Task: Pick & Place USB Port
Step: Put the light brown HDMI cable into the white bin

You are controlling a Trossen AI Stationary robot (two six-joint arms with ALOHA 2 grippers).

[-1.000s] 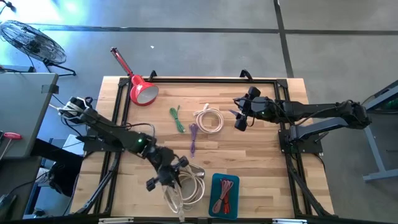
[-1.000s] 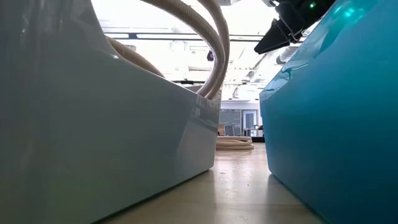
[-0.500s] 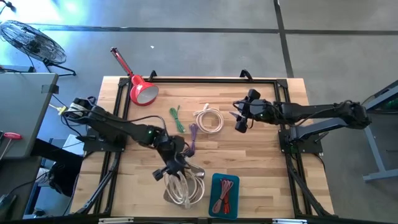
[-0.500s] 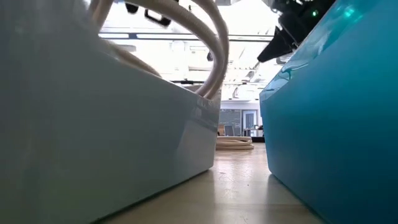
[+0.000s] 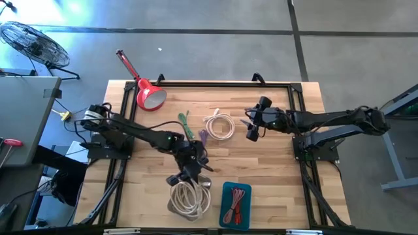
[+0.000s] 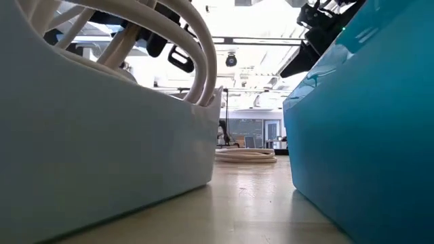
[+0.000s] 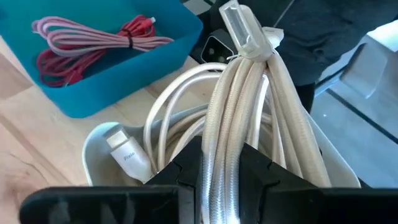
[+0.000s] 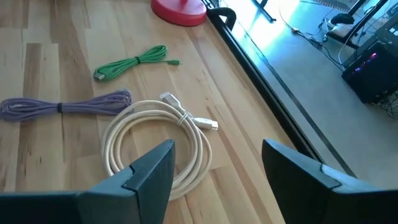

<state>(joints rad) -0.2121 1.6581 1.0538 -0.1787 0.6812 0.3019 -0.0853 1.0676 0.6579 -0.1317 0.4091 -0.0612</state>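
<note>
1. Wooden table [image 5: 274,163] on grey concrete floor; red lamp [image 5: 147,93] at far left corner, fan [image 5: 32,42] on floor beyond.
2. Left gripper [image 5: 190,171] clamped on thick white cable bundle [image 7: 239,124], held over the grey bin [image 5: 175,205] at the near edge.
3. Teal bin [image 5: 236,205] just right of grey bin holds red and pink cables [image 7: 93,40].
4. Right gripper [image 5: 253,125] part open, holding nothing, just right of cream cable coil [image 8: 155,140] at table centre.
5. Green cable [image 5: 185,124] and purple cable [image 5: 202,142] lie left of the coil.
6. White plug [image 7: 127,158] in grey bin carries small lettering, unreadable.
</note>
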